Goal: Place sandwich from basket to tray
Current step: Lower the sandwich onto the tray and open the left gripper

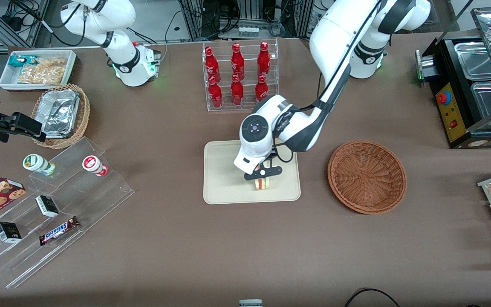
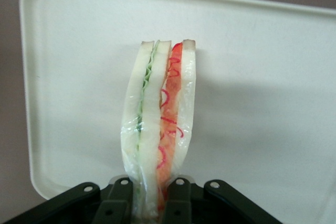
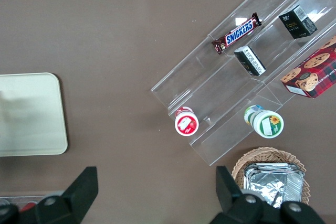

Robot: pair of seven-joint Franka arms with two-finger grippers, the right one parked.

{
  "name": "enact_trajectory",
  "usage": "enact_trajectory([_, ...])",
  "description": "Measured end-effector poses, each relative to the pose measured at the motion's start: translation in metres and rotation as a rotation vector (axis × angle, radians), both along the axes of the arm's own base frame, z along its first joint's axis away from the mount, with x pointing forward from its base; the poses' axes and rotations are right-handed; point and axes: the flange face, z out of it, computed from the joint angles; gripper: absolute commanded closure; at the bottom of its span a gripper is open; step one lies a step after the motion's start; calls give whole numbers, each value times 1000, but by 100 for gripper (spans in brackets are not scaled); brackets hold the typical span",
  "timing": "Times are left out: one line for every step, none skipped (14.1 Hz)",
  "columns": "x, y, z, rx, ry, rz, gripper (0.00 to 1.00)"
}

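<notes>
Now sandwich over tray, in jaws.

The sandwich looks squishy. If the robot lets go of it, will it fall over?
Probably yes. The sandwich stands on a thin edge over the tray, held between the fingers of the gripper, so it would likely tip flat. Its soft bread already bows, so it would squash easily. The shiny clear wrap may be slippery too.

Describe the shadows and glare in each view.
Front view: the tool and white arm shade the flat beige tray. Left wrist view: the wrapped triangular sandwich, clamped by the tool, casts a soft shadow on the tray; its wrap glints. Right wrist view: clear acrylic stepped shelf edges glare.
</notes>
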Motion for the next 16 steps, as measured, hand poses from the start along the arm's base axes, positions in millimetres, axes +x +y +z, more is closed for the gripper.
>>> enact_trajectory([-6, -7, -5, 4, 1, -6, 100])
enact_trajectory([-10, -12, -8, 7, 1, -7, 100])
enact_trajectory([-11, -15, -10, 8, 0, -6, 97])
enact_trajectory([-11, -16, -12, 8, 1, -5, 74])
enact_trajectory([-9, -16, -13, 9, 0, -2, 14])
enact_trajectory([-8, -15, -14, 9, -1, 0, 0])
enact_trajectory([-6, -14, -13, 9, -4, 1, 0])
enact_trajectory([-4, -14, -11, 6, -8, 2, 0])
enact_trajectory([-3, -15, -7, 1, -13, 2, 0])
enact_trajectory([-1, -16, -3, -5, -20, 3, 0])
enact_trajectory([2, -17, 3, -12, -28, 5, 0])
enact_trajectory([6, -15, 12, -21, -41, 11, 0])
enact_trajectory([14, -11, 25, -31, -56, 22, 0])
enact_trajectory([22, -3, 41, -40, -71, 36, 0])
enact_trajectory([29, 5, 56, -44, -78, 49, 0])
enact_trajectory([36, 15, 71, -41, -82, 57, 0])
